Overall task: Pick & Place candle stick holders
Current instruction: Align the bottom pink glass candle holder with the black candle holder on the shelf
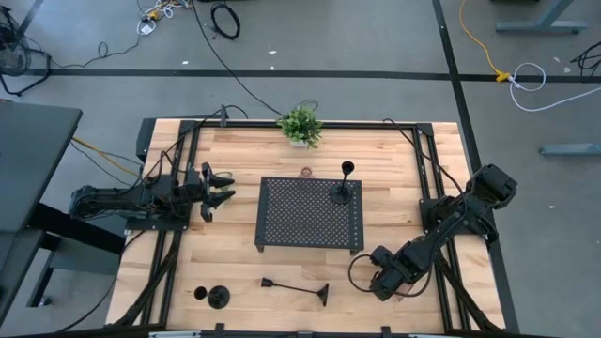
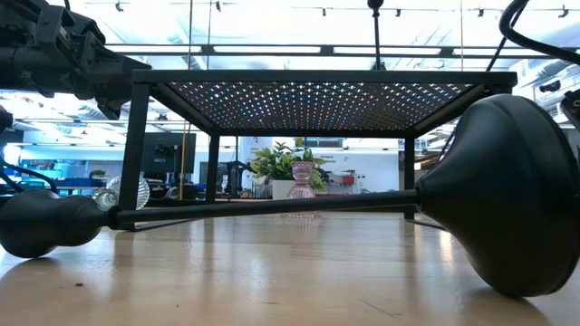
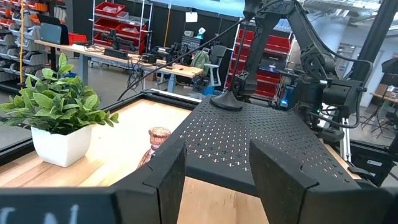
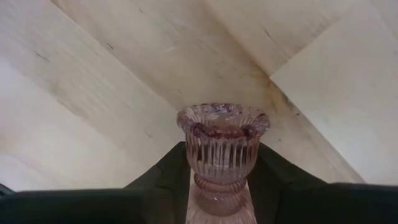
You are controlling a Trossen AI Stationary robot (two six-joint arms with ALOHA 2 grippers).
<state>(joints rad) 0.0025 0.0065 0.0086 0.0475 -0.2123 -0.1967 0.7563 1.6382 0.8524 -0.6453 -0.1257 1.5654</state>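
My right gripper [image 1: 390, 279] points down near the table's near right corner, shut on a pink ribbed glass candle stick holder [image 4: 222, 143]. A second pink glass holder [image 1: 306, 172] stands behind the black perforated tray [image 1: 282, 235]. One black stemmed holder [image 1: 343, 191] stands by its round base on the tray's far right part. Another black holder [image 1: 296, 286] lies on its side near the front edge. A third [image 1: 216, 298] sits at the near left. My left gripper [image 1: 218, 188] hovers open and level to the left of the tray. My right gripper pinches the pink glass holder's narrow lower part [image 4: 217, 185] between its two fingers [image 4: 163, 174], one on each side, coming steeply from above. The cup end [image 4: 222, 121] reaches out past the fingertips. Whether the holder rests on the table, I cannot tell.
A small potted plant [image 1: 300, 125] stands at the table's far edge. The tray stands on thin legs [image 2: 136, 154] with room beneath it. Bare wood lies between the tray and the front edge, apart from the lying holder.
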